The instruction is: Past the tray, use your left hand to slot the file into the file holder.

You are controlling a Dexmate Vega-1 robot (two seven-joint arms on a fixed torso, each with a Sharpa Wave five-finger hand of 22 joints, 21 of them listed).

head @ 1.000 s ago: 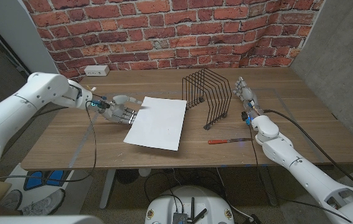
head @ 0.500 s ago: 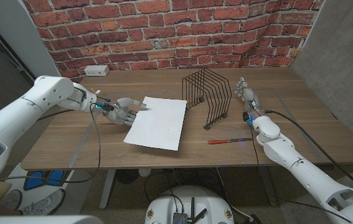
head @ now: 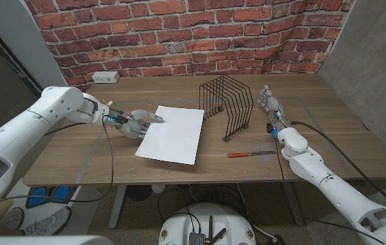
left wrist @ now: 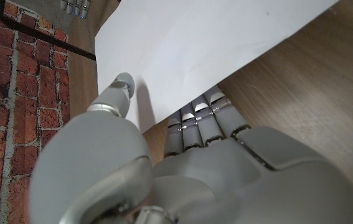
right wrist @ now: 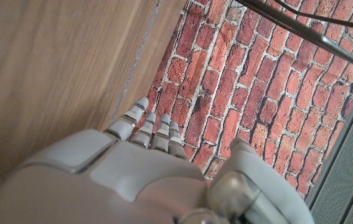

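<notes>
File [head: 173,133] lies on the table, its edge pinched by the left hand [head: 135,122], thumb above, fingers beneath.

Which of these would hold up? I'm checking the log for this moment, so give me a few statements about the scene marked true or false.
1. The left hand has its thumb on top of the white sheet and its fingers under the sheet's edge. True; the left wrist view shows it.
2. The sheet already stands in the black wire file holder. False; it lies on the table beside the holder.
3. The right hand holds the red-handled tool. False; the tool lies on the table, apart from that hand.
4. A white power strip sits near the brick wall. True.
</notes>
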